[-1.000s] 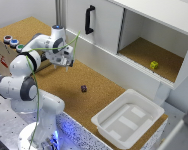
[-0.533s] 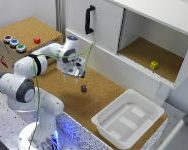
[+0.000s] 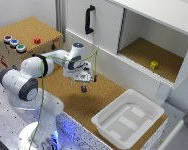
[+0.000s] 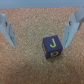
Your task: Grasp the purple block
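The purple block is a tiny dark cube on the cork surface. In the wrist view the purple block shows a yellow letter J on its top face. My gripper hangs just above it, open. The wrist view puts the gripper with one finger on each side of the cube, and both fingertips stand apart from it without touching. Nothing is held.
A white tray lies at the exterior view's right front. An open cabinet holds a yellow-green cube. A cork box at the back left carries a red button and several round buttons. A cabinet door with a black handle stands behind.
The arm has swung from the exterior view's left toward the middle and come down, so the gripper now sits right over the purple block. The block has not moved.
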Tool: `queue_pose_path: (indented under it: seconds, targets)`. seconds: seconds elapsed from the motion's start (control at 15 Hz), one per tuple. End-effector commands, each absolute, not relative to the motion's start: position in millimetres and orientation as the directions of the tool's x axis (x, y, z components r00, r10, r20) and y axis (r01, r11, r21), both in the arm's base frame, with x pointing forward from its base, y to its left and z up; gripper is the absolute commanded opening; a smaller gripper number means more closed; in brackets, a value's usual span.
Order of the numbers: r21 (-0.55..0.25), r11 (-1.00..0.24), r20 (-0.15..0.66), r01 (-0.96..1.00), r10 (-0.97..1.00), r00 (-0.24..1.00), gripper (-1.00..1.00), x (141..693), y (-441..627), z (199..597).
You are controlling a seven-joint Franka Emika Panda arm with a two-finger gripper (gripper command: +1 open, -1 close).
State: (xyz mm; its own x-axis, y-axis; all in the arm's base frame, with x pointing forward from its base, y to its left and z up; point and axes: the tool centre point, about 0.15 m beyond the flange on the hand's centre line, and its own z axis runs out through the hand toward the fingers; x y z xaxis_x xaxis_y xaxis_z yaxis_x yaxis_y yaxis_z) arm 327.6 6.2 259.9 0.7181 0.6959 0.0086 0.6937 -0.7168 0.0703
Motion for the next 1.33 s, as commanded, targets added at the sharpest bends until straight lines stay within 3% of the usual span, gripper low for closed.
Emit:
queue_pose_path:
  seconds: [0.0, 0.33, 0.67, 0.73, 1.27]
  targets:
    - [0.042, -0.663, -0.024, 0.748, 0.747, 0.664, 1.0, 382.0, 4.3, 230.1]
    - [0.022, -0.631, -0.069, 0.775, 0.773, 0.631, 1.0, 378.8, -9.7, 208.9]
    - [0.008, -0.619, -0.06, 0.785, 0.783, 0.619, 1.0, 381.0, -7.7, 201.5]
    - [0.002, -0.624, -0.059, 0.781, 0.78, 0.623, -1.0, 381.5, -8.7, 201.0]
    - [-0.001, -0.646, -0.068, 0.763, 0.761, 0.645, -1.0, 383.4, -6.6, 200.2]
